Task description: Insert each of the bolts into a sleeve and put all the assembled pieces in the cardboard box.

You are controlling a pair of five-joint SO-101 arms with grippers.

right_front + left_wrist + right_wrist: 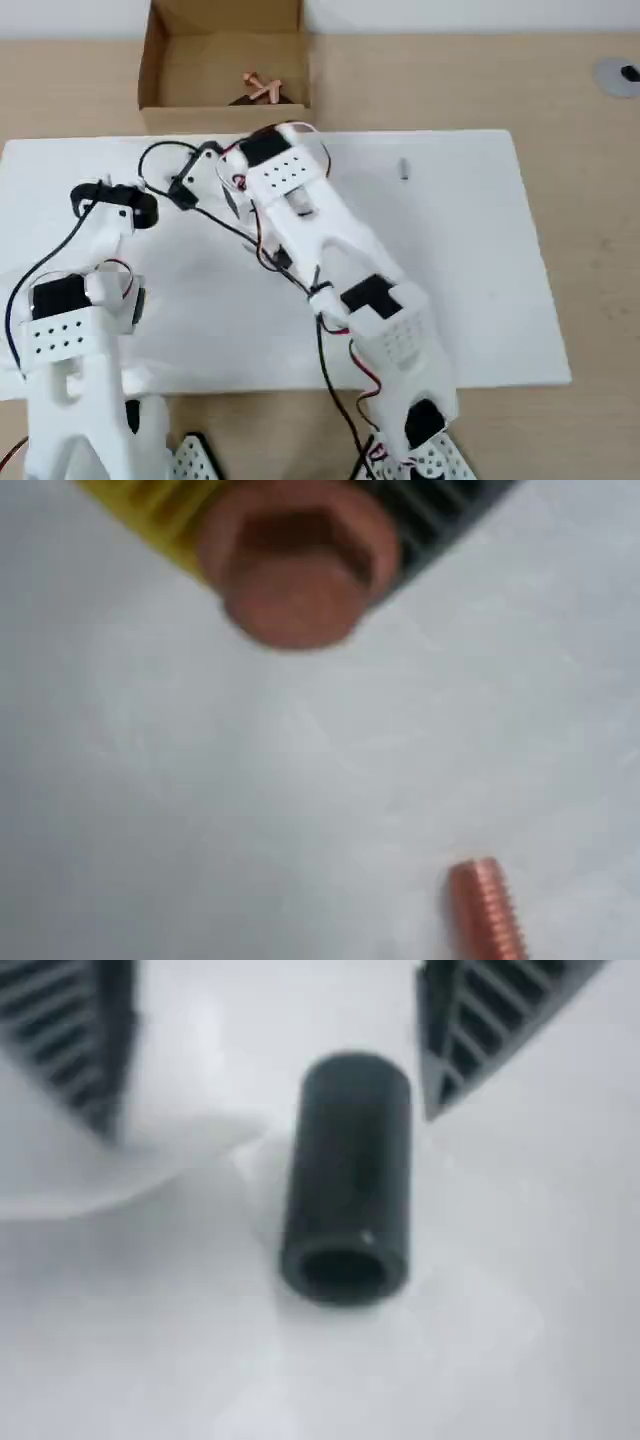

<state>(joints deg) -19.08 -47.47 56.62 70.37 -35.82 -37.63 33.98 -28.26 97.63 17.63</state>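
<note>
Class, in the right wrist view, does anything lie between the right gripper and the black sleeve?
Nothing visible does. The sleeve lies on the white board, inside the open right gripper, bare board around it.

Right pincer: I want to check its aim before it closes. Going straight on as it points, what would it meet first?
The black sleeve, lying on the white mat between the open fingers of the right pincer. How near it is remains unclear.
</note>
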